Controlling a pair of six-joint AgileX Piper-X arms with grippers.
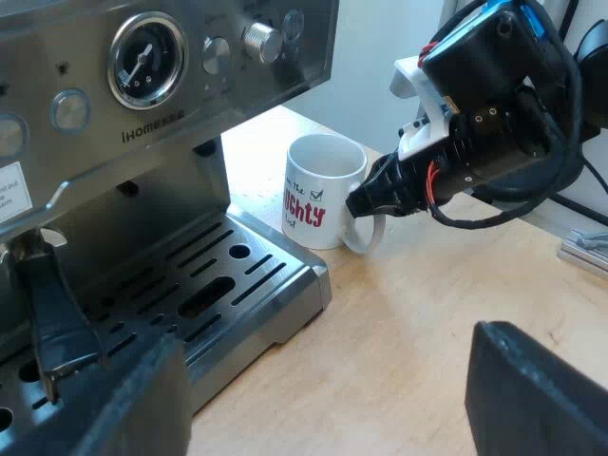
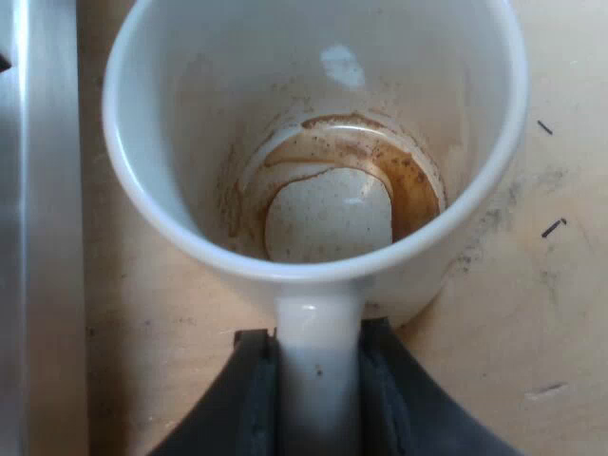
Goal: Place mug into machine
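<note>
1. The right gripper (image 2: 318, 389) pinched the mug (image 2: 313, 123) by its handle (image 2: 318, 332).
2. The mug stood upright on the table (image 1: 418, 313), just beside the drip tray (image 1: 223, 285) of the espresso machine (image 1: 142, 114).
3. The left gripper (image 1: 328, 380) had its fingers spread, empty.

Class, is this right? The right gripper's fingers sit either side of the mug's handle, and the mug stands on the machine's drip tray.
No: the left wrist view shows the mug standing on the wooden table beside the drip tray, not on it.

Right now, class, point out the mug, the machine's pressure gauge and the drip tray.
mug (image 1: 318, 204), left wrist view, printed side wall.
pressure gauge (image 1: 145, 60), left wrist view, dial face.
drip tray (image 1: 218, 266), left wrist view, slotted top.
</note>
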